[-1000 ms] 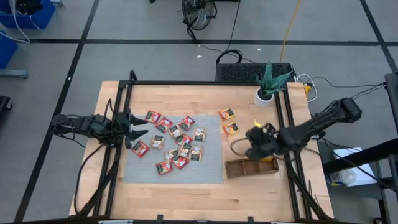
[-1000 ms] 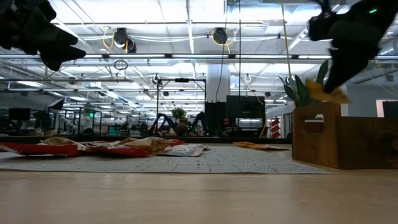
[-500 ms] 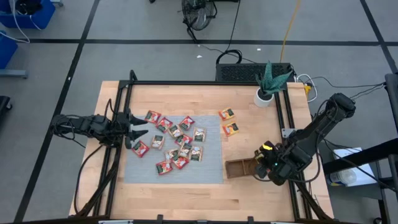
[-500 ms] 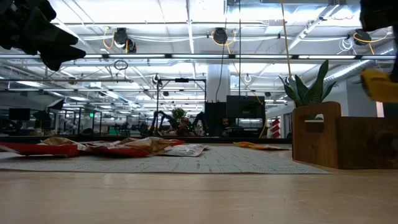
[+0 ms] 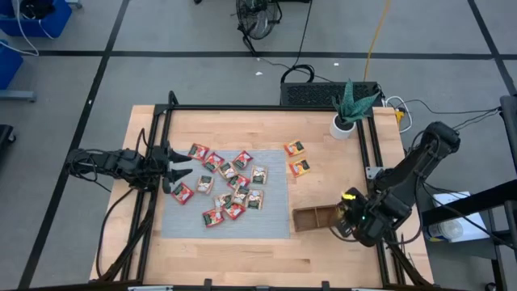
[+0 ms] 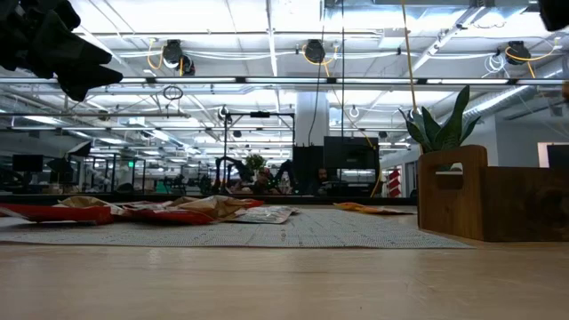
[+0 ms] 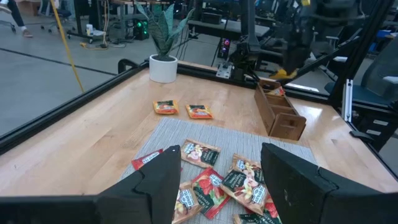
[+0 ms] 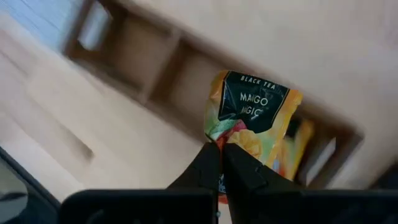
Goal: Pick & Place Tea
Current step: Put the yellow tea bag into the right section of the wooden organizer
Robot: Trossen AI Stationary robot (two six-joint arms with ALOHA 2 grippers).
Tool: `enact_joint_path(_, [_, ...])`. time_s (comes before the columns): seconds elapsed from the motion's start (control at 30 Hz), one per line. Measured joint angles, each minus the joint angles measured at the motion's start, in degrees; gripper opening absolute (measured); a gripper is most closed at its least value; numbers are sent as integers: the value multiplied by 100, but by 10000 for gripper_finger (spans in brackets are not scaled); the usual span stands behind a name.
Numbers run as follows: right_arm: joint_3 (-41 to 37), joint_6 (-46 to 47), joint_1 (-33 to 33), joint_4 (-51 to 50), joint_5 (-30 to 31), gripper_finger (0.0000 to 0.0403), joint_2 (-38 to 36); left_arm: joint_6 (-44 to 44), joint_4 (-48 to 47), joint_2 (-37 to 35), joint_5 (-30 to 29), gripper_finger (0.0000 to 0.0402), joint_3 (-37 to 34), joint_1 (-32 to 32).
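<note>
Overhead, bright lights (image 6: 267,27); wooden table (image 5: 323,259).

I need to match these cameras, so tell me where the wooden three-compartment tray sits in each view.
High view: wooden tray lies at the mat's lower right, by the right end effector.
Low view: it stands at the right edge.
Left wrist view: far right, past the sachets.
Right wrist view: behind the held yellow-orange sachet, running diagonally.
Shared landmark: the potted plant, absent from the right wrist view.
</note>
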Motion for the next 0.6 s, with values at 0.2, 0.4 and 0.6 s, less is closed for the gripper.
enact_joint_path(0.2, [-3,476,252,552,-202,0,239,-2,0,0,0,223,0,2])
enact_joint_path(0.4, [-3,470,363,596,125,0,659,-1,-1,-1,0,223,0,1])
enact_joint_path(0.6, [-9,433,388,611,241,0,855,0,-2,-2,0,223,0,0])
